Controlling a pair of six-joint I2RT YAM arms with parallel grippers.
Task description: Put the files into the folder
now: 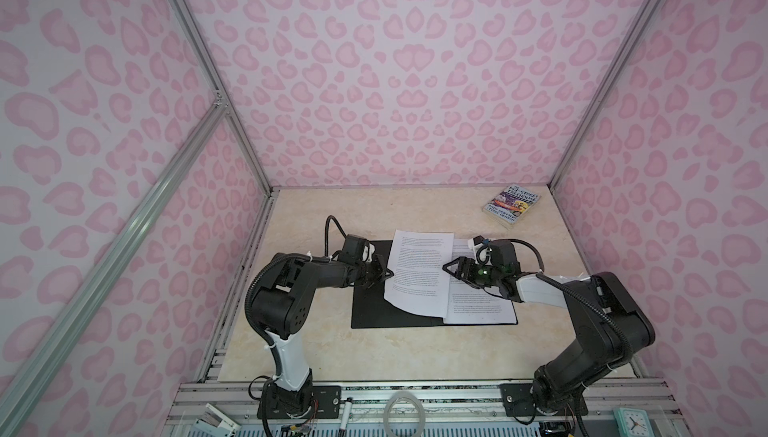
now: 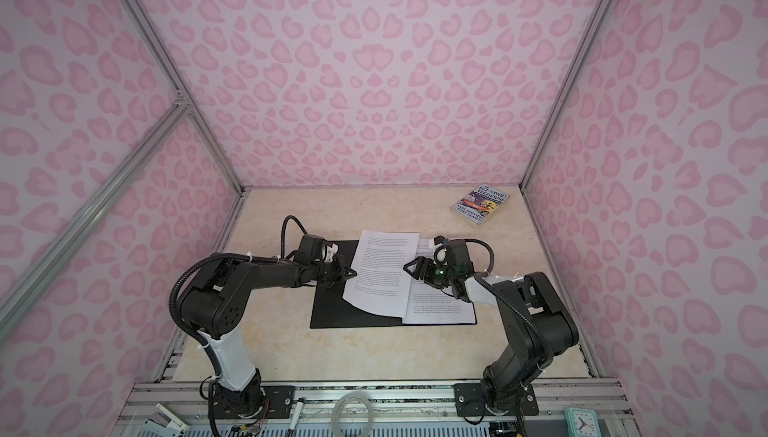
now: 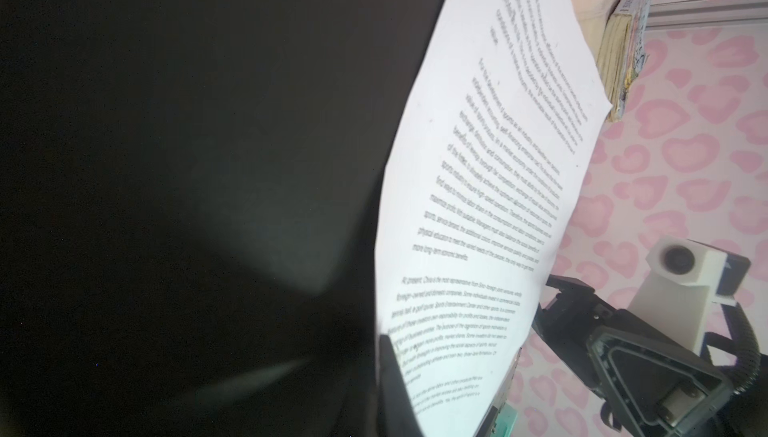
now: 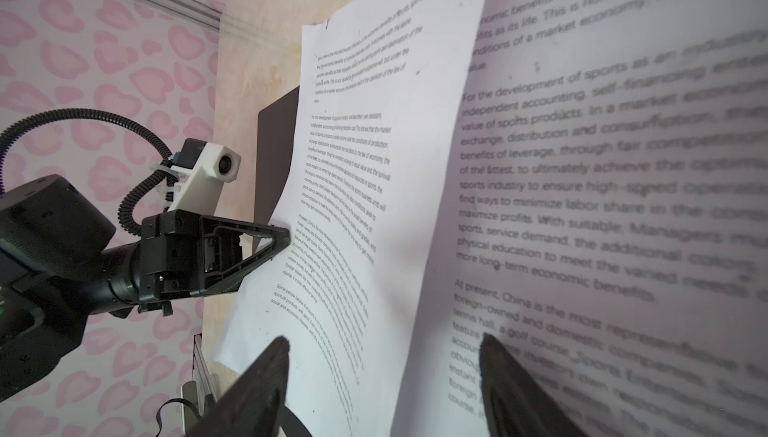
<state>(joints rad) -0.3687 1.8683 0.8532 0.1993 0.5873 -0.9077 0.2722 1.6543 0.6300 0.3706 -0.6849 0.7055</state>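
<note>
Jaws of the left gripper (image 1: 386,275) are pressed together on the left edge of a loose sheet (image 1: 419,272). The right wrist view shows its tip (image 4: 286,239) pinching the paper about midway along that edge. Jaws of the right gripper (image 1: 446,266) stand well apart and grip nothing. In its own wrist view the two fingers (image 4: 266,372) sit either side of the sheet's right edge. Whether either finger touches paper cannot be told.

The folder (image 1: 370,310) lies open and flat on the table (image 1: 332,351), black inside facing up. Its left half is mostly covered by the loose sheet. Its right half holds the files (image 1: 478,310), white pages lying flat and squared to the folder's near right corner.

The loose sheet sits across the middle of the folder and covers the spine. Its right side overlaps the files, and its far edge runs out past the folder's far edge. It is not flat: it bows upward between the two grippers, and its near left corner curls above the black panel.

It is white, printed with several paragraphs of small black text, with plain margins. The page on the files carries the same kind of text.

A paperback book (image 1: 513,205) with a colourful cover lies on the table beyond the folder's far right corner, well apart from it.
</note>
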